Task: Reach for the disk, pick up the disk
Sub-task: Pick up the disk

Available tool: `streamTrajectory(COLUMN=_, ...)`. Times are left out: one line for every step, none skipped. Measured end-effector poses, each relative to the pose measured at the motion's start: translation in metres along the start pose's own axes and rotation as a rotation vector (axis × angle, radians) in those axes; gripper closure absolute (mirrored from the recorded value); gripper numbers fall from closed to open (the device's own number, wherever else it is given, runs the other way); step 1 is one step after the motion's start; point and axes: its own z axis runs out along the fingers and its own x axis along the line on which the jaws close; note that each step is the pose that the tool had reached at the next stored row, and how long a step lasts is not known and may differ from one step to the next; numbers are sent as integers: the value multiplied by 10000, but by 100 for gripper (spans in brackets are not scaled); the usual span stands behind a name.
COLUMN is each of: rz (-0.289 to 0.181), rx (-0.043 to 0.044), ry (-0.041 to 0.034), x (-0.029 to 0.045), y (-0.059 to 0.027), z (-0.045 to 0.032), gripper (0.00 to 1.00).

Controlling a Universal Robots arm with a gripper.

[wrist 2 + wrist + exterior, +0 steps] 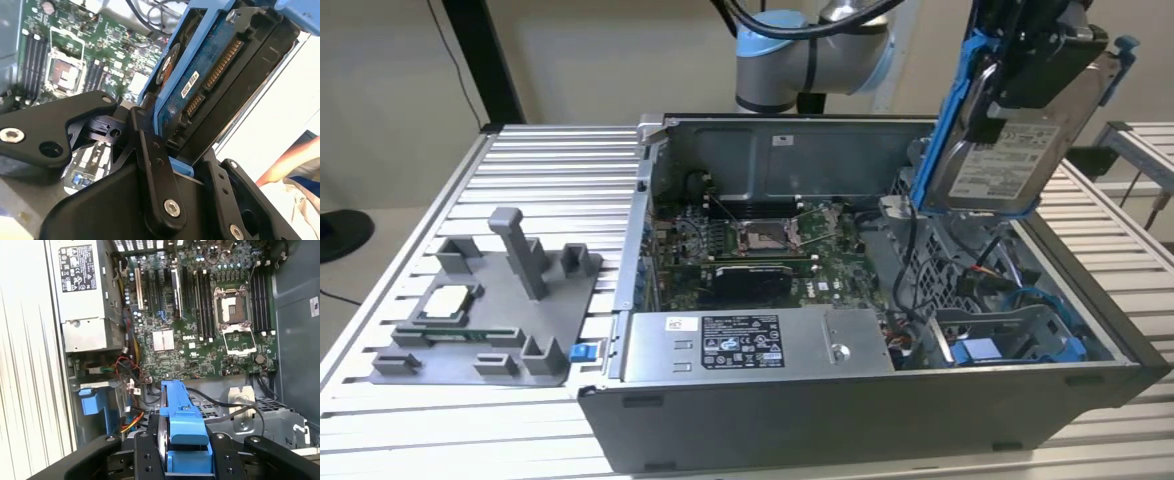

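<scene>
The disk [1003,150], a silver-grey hard drive with a white label and blue rails, hangs upright above the open computer case [881,400] at the exterior view's right. My gripper [1041,62] is shut on its upper end. In the second wrist view the black fingers [152,165] clamp the disk [210,80], whose blue circuit board and connector face the camera. In the first wrist view the disk [182,425] shows edge-on with its blue rail between the fingers [227,460].
The motherboard [761,245] and power supply [754,345] lie inside the case. A blue drive bay [1014,345] sits at the case's front right. A grey plastic fixture [494,300] with posts and a small silver chip stands on the slatted table at the exterior view's left.
</scene>
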Motion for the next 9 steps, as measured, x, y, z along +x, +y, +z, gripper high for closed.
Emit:
streamTrajectory(rz=0, rx=2, ry=0, x=37, y=3, z=3, gripper=100)
streamTrajectory(rz=0, rx=4, ry=0, x=72, y=6, z=6, gripper=100)
streamTrajectory(rz=0, rx=7, ry=0, x=108, y=9, z=9, gripper=100)
streamTrajectory(rz=-1, rx=9, ry=-1, x=143, y=12, z=13, gripper=100)
streamTrajectory(rz=0, rx=12, ry=-1, x=179, y=16, z=16, gripper=100)
streamTrajectory(rz=0, rx=14, ry=-1, x=215, y=19, z=19, gripper=100)
streamTrajectory(rz=0, rx=16, ry=-2, x=251, y=22, z=23, gripper=100)
streamTrajectory(rz=0, rx=19, ry=-3, x=286, y=26, z=27, gripper=100)
streamTrajectory(rz=0, rx=21, ry=-2, x=319, y=29, z=29, gripper=100)
